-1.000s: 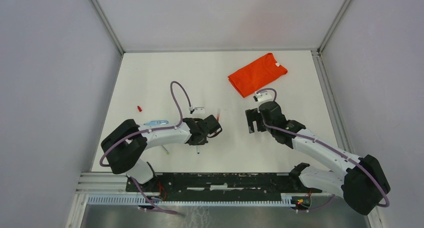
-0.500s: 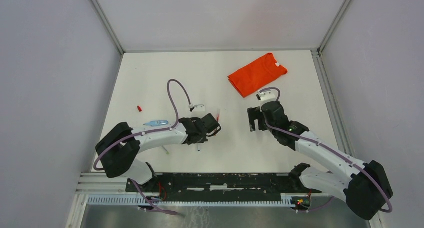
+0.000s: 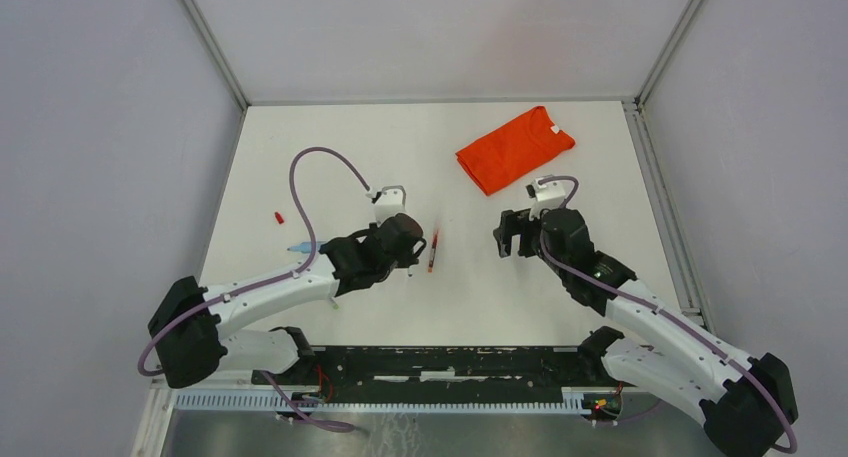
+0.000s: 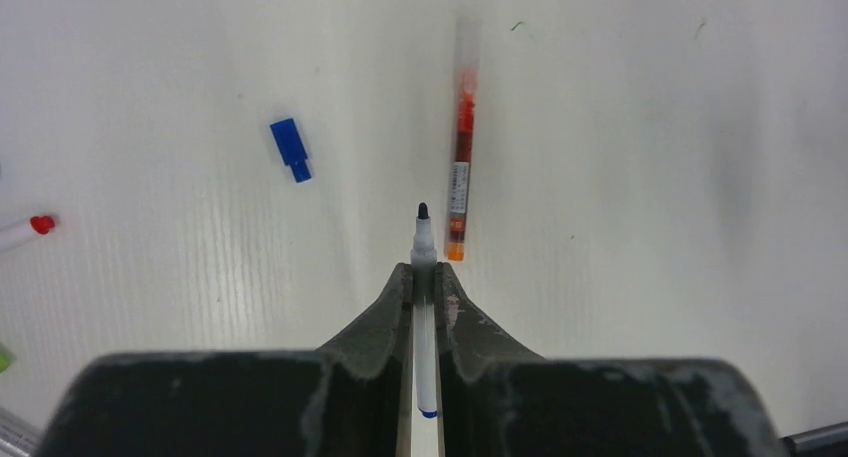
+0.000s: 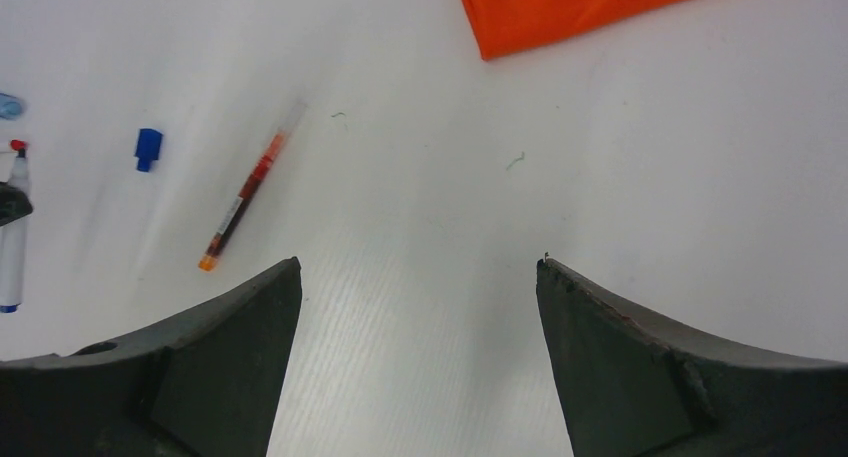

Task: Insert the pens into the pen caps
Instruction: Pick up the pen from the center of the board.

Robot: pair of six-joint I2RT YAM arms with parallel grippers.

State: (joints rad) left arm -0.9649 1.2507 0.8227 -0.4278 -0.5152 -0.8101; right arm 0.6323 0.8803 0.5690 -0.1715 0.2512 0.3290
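My left gripper (image 4: 424,269) is shut on a white pen with a blue end (image 4: 424,337). Its dark tip (image 4: 422,212) sticks out ahead of the jaws, well above the table. A blue pen cap (image 4: 291,149) lies ahead and to the left of it. An orange-red pen (image 4: 461,177) lies just right of the tip, and it also shows from above (image 3: 433,249). A red-tipped pen (image 4: 25,229) pokes in at the left edge. A red cap (image 3: 279,217) lies far left. My right gripper (image 5: 415,267) hangs open over bare table.
A folded orange shirt (image 3: 515,147) lies at the back right, behind my right gripper (image 3: 515,235). A light blue object (image 3: 300,247) sits beside the left arm. White walls close in the table on three sides.
The left arm has swung and its wrist has risen, uncovering more of the orange-red pen. The right gripper has drifted slightly toward the back and stays open.
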